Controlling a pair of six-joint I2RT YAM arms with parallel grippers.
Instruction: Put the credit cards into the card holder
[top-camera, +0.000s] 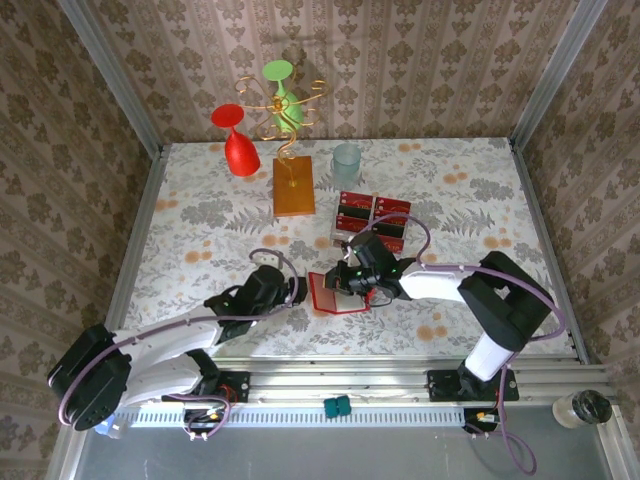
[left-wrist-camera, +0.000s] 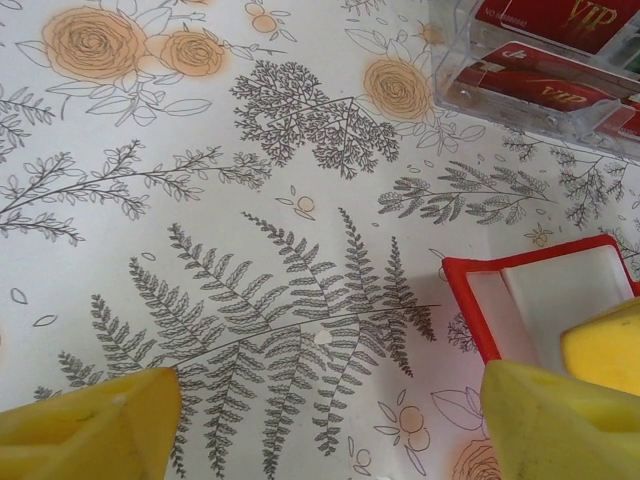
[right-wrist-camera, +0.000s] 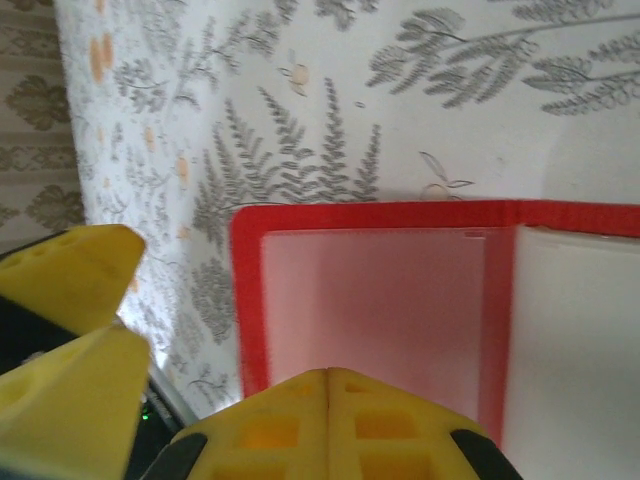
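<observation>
overhead view faces down; both wrist views sit close, sharing the card holder (right-wrist-camera: 370, 300)

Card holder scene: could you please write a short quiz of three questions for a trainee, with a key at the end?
1. True or false: the card holder lies folded shut.
2. Fill in: the left gripper has its fingers ___ (open or shut).
3. Where are the credit cards? A: in the clear tray. B: inside the card holder. C: in the left gripper.
Key: 1 false, it lies open with its inner side up. 2 open. 3 A.
</observation>
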